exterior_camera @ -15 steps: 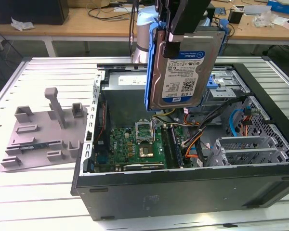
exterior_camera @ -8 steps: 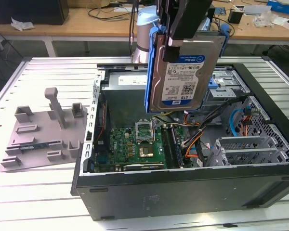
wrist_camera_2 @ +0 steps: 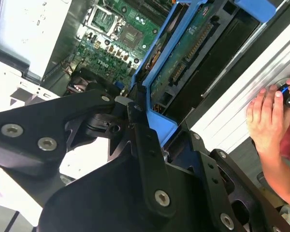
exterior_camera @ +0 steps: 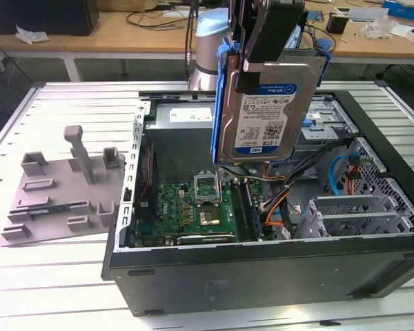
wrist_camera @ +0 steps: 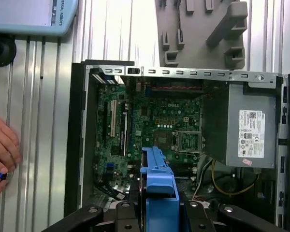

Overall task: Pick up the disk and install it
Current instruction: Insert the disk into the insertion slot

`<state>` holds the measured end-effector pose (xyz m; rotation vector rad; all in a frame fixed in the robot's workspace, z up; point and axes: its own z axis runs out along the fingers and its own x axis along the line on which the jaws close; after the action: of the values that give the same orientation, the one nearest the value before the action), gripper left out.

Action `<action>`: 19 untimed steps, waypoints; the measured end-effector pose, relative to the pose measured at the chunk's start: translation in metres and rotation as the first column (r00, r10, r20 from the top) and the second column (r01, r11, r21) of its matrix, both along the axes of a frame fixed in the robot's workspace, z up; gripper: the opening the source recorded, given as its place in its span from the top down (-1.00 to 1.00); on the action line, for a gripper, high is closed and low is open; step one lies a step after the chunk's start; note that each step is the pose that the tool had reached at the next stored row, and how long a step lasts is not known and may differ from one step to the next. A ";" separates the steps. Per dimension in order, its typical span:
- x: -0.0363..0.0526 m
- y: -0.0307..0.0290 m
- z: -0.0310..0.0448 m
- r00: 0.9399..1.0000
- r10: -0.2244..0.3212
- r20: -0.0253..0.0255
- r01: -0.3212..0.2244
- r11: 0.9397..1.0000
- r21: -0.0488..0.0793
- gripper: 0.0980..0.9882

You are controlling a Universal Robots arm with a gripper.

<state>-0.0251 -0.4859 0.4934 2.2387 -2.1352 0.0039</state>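
Gripper holding the disk upright, label outward, above the open computer case in the exterior view. In the second wrist view, jaws clamp its blue carrier edge over the motherboard. In the first wrist view, a person's hand rests on the slatted table beside the case

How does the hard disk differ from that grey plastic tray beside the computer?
The disk is silver with a blue frame; the grey tray is grey plastic. The disk is gripped upright by the tool above the open computer case; the grey tray lies flat on the table beside the case.
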 end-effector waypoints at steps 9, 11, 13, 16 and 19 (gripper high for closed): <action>0.0008 -0.0147 -0.0025 1.000 -0.011 0.017 0.010 1.000 0.003 0.39; 0.0009 -0.0199 -0.0036 1.000 -0.011 0.017 0.011 1.000 0.005 0.39; 0.0010 -0.0243 -0.0052 1.000 -0.012 0.017 0.012 1.000 0.012 0.39; 0.0019 -0.0294 -0.0072 1.000 -0.014 0.016 0.013 1.000 0.024 0.39; 0.0043 -0.0340 -0.0089 1.000 -0.015 0.016 0.014 0.999 0.036 0.39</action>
<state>-0.0207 -0.5199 0.4845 2.2503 -2.1767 -0.0161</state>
